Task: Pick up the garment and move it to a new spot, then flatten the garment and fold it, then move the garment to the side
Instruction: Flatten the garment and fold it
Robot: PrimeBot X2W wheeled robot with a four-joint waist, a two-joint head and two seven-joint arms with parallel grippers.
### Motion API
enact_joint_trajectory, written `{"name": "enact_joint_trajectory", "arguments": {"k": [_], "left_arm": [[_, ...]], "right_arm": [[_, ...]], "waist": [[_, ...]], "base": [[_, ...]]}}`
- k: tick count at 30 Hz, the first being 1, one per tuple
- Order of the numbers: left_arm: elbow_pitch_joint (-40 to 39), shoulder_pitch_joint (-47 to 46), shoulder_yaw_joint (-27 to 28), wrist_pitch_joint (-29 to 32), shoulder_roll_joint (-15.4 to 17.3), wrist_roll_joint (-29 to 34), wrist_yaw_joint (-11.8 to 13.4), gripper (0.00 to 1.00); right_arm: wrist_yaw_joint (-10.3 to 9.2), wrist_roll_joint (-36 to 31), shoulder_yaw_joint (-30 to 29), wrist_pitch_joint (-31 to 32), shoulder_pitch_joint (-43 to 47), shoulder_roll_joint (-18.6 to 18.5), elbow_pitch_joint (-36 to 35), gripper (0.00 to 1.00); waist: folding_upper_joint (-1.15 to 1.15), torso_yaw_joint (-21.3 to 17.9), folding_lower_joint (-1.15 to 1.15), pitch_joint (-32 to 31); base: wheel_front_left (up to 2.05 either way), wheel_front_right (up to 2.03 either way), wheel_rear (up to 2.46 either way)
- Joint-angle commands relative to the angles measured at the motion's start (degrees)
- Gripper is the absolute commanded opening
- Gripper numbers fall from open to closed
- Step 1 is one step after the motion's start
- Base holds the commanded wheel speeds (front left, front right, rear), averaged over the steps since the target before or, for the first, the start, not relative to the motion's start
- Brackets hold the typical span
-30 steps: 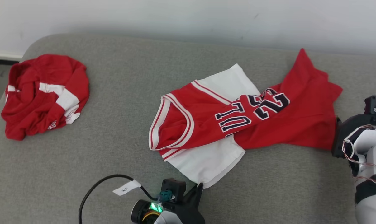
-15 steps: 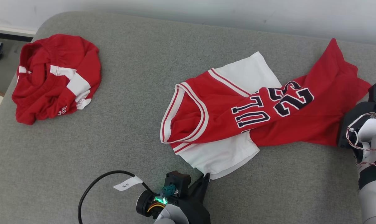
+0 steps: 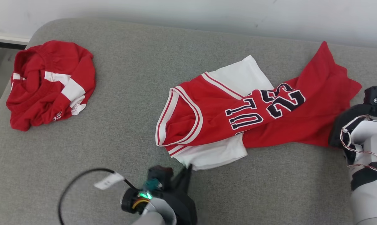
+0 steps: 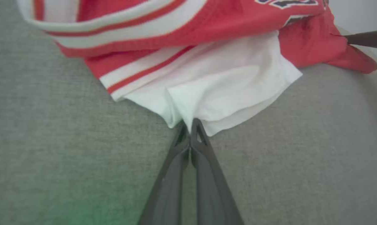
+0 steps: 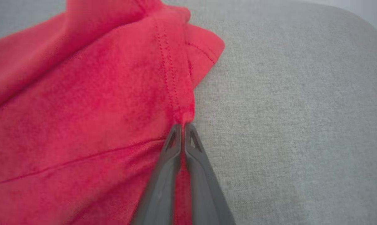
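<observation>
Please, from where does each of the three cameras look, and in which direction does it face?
Head view: on the head, facing forward and down at the grey fabric cushion, the red-and-white basketball jersey and a crumpled red garment; left gripper and right gripper show low.
Left wrist view: on the left wrist, looking along its jaws, shut on the jersey's white corner.
Right wrist view: on the right wrist, looking along its jaws, shut on the red hem.
Shared: every view shows the jersey on the cushion.
</observation>
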Motion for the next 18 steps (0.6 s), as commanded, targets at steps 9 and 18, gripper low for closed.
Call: {"name": "enact_joint_trajectory", "arguments": {"k": [9,18], "left_arm": [[-11.3,-2.3,13.3,-4.9,4.5,-7.7,-1.7,0.0],[-35.7,-3.2,26.1,1.5,14.8,-17.3,0.6,0.0]], "right_arm": [[0.04,19.1,4.9,-9.4,-0.8,4.4,-4.8,0.0],[0.05,38.9,16.9,-6.1,2.6,3.0,-27.4,0.0]], "waist": [[-0.01,-3.4,-0.01,-4.1],[-0.01,-11.6,-0.01,-7.6]], "base": [[0.0,0.0,0.0],[0.0,0.0,0.0]]}}
